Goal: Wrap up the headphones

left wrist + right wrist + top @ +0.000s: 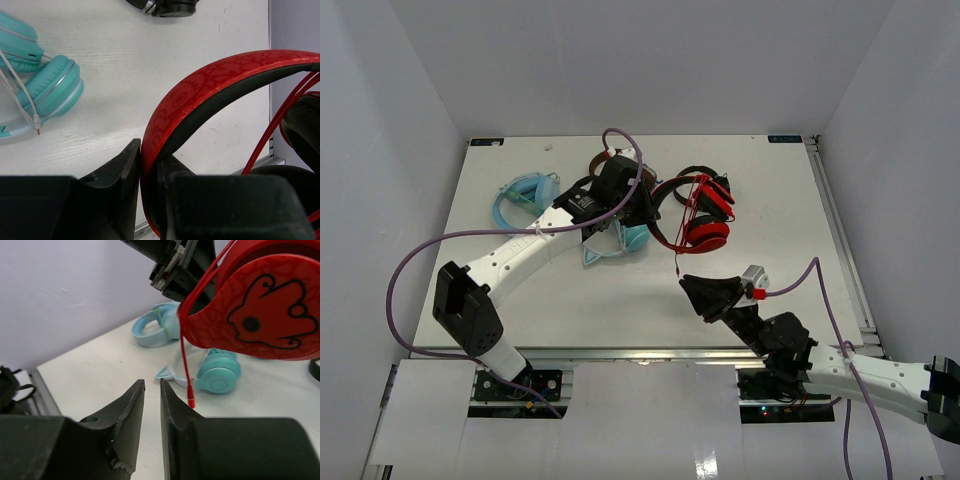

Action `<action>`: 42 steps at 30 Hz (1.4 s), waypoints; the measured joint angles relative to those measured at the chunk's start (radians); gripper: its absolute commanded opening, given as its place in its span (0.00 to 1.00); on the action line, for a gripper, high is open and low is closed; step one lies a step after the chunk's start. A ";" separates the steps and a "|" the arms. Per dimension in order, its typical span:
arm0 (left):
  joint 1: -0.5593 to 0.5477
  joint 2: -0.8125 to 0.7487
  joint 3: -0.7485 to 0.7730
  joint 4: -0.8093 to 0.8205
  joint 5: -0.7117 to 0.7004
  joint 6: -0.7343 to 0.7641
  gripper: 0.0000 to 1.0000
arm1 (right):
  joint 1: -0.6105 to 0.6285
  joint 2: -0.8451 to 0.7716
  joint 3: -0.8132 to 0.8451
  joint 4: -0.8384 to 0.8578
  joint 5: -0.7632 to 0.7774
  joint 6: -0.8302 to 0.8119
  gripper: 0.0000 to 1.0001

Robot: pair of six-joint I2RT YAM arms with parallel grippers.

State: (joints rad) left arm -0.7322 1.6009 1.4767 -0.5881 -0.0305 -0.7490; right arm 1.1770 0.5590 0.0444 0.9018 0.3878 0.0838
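Observation:
The red headphones (706,222) are lifted off the table at centre right. My left gripper (642,205) is shut on their red, black-lined headband (210,85), which sits pinched between the fingers at the left gripper (149,155). Part of the thin red cable (272,130) runs round the ear cups. Its free end with the plug (191,401) hangs straight down below the red ear cup (260,310). My right gripper (152,385) is open by a narrow gap with nothing in it. It is raised, just left of the hanging plug, also seen as the right gripper (698,290).
Teal headphones (620,240) with a white cable lie under the left arm, and light-blue headphones (525,195) lie further left. Small black headphones (170,6) sit near the far edge. White walls enclose the table on three sides.

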 measured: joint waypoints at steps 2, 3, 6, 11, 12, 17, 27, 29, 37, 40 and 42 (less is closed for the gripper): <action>0.000 -0.022 -0.013 0.010 -0.026 0.005 0.00 | 0.000 -0.005 0.000 0.011 -0.035 0.067 0.10; 0.000 -0.034 -0.021 0.014 -0.043 0.007 0.00 | 0.000 -0.003 0.000 0.029 -0.051 0.103 0.08; 0.000 -0.075 -0.049 0.029 -0.074 0.008 0.00 | 0.000 0.036 0.000 0.082 -0.072 0.194 0.20; 0.001 -0.098 -0.063 0.061 -0.084 0.006 0.00 | 0.000 0.167 0.000 0.115 -0.077 0.254 0.41; 0.001 -0.098 -0.064 0.064 -0.082 0.006 0.00 | 0.000 0.197 0.000 0.118 -0.072 0.251 0.44; 0.001 -0.099 -0.064 0.065 -0.067 0.000 0.00 | -0.001 0.261 -0.001 0.124 -0.045 0.220 0.52; 0.001 -0.113 -0.083 0.067 0.006 -0.025 0.00 | -0.005 0.228 -0.002 0.180 -0.018 0.068 0.53; 0.001 -0.116 -0.095 0.071 0.023 -0.029 0.00 | -0.005 0.223 -0.002 0.183 -0.013 0.039 0.52; 0.001 -0.119 -0.109 0.076 0.072 -0.042 0.00 | -0.012 0.264 -0.002 0.204 0.005 -0.039 0.47; 0.001 -0.121 -0.111 0.086 0.084 -0.047 0.00 | -0.022 0.288 -0.002 0.207 0.003 -0.047 0.45; 0.001 -0.122 -0.112 0.091 0.091 -0.050 0.00 | -0.028 0.305 -0.002 0.215 0.001 -0.052 0.43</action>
State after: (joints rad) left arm -0.7315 1.4792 1.3644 -0.4967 0.0603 -0.7986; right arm 1.1495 0.8636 0.0429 1.1171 0.3886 0.0321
